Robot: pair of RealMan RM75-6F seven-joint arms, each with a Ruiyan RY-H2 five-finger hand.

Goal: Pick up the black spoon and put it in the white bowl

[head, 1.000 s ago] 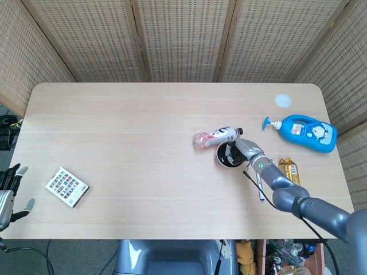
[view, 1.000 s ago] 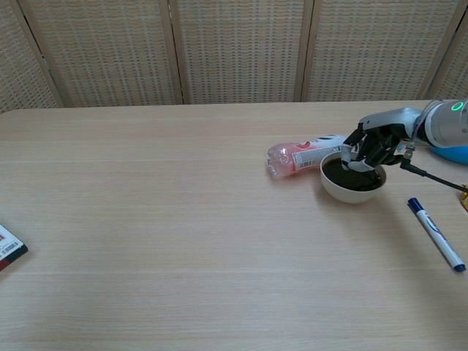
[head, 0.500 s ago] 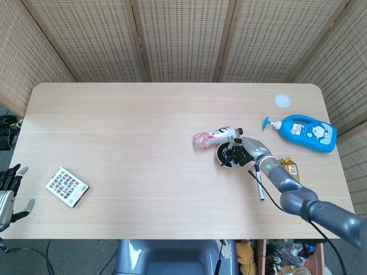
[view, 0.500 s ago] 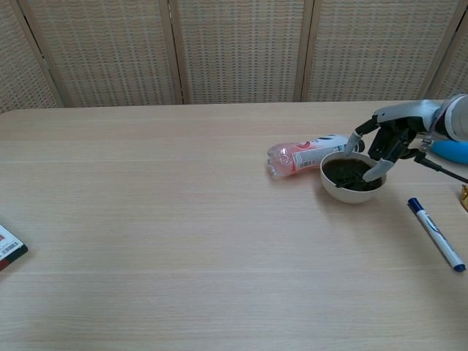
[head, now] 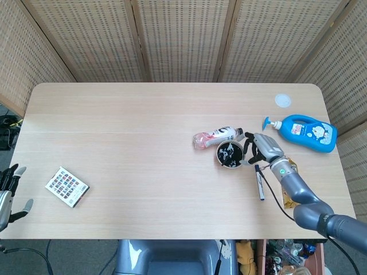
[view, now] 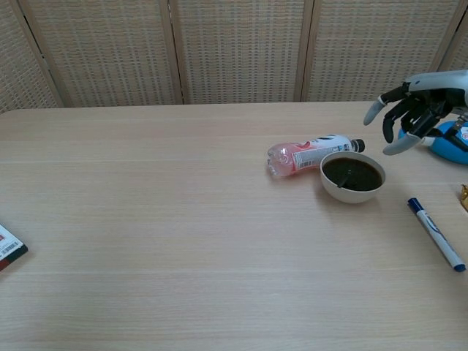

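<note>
The white bowl point(view: 352, 177) point(head: 230, 154) stands right of the table's middle, next to a lying bottle. The black spoon point(view: 349, 174) point(head: 229, 153) lies inside it, dark against the bowl's dark inside. My right hand point(view: 411, 110) point(head: 259, 148) hangs above and to the right of the bowl, fingers spread, holding nothing. My left hand point(head: 7, 189) is at the table's near left edge in the head view, fingers apart and empty.
A pink-labelled plastic bottle point(view: 307, 154) lies touching the bowl's left side. A blue marker pen point(view: 436, 234) lies to the bowl's right, a blue soap dispenser point(head: 304, 132) farther right. A patterned card pack point(head: 67, 187) sits near the left hand, a white disc point(head: 282, 101) at the back right.
My right hand has let go of the spoon, opened, and risen up and to the right away from the bowl. The spoon stays in the bowl.
</note>
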